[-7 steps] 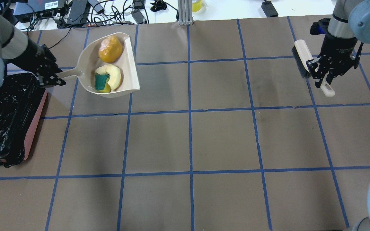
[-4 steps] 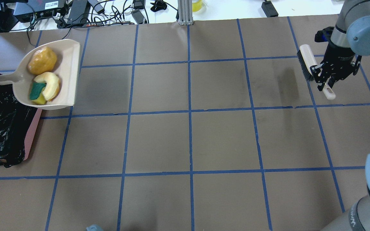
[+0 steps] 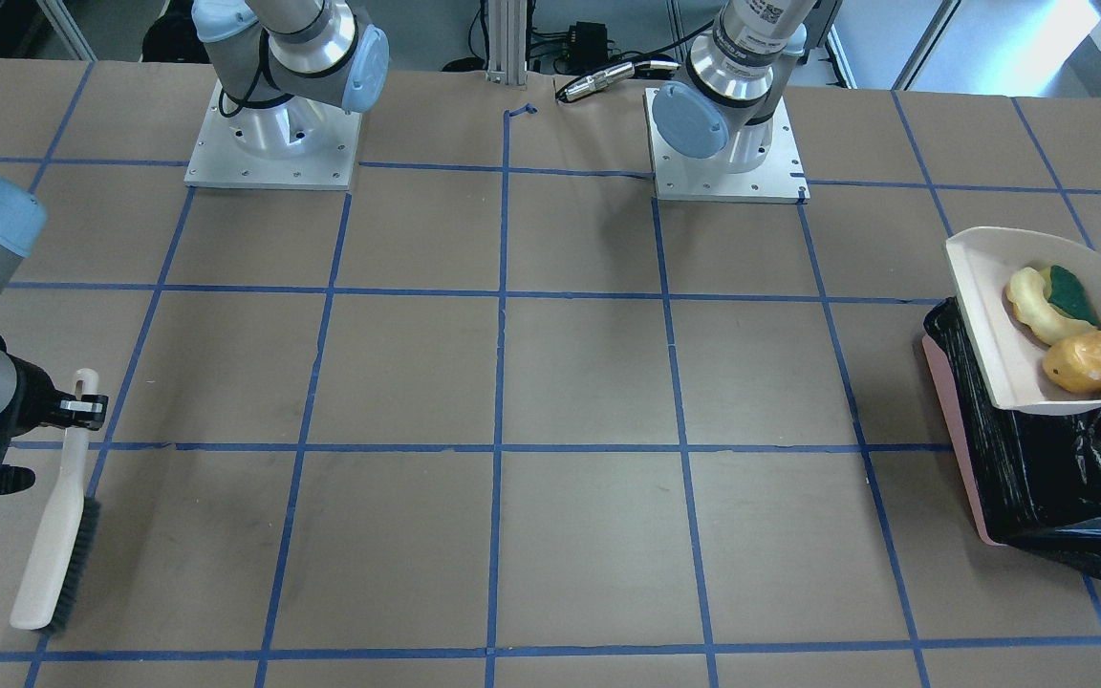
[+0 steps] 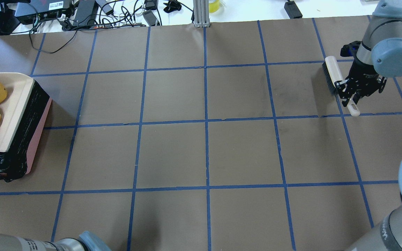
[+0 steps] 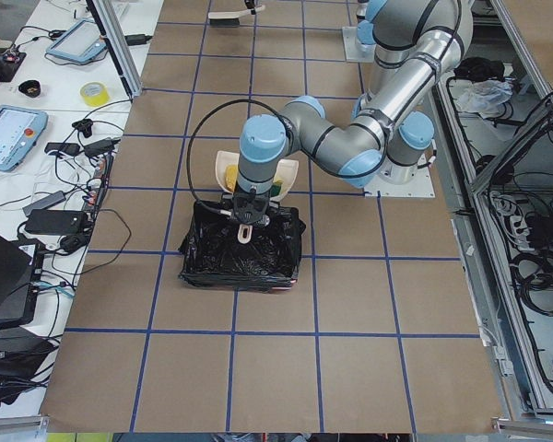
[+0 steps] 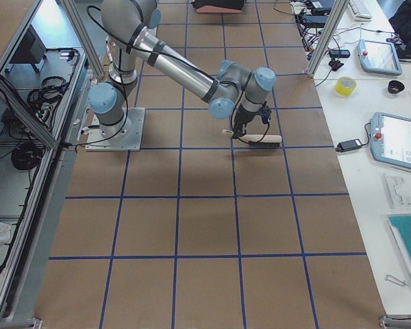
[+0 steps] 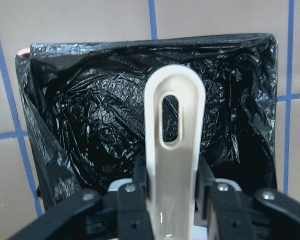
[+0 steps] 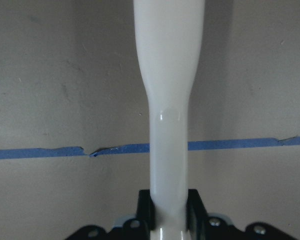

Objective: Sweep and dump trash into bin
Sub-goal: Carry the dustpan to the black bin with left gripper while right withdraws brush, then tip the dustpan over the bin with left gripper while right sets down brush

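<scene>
Altogether three trash items [image 3: 1090,361] lie in one dustpan [image 3: 985,315] over one bin [image 3: 1038,468].

— Bright, even light from overhead. Shadows on the table [image 4: 243,146] are soft and faint, with a darker one beside the brush [image 4: 333,69].
— Any glare?
— Glints all over the black bag [image 7: 90,120], a shiny spot on the brush handle [image 8: 167,117]. The white bench [image 4: 250,10] is washed out.
— Focus?
— Wrist views go soft up close. The others are sharp.
</scene>
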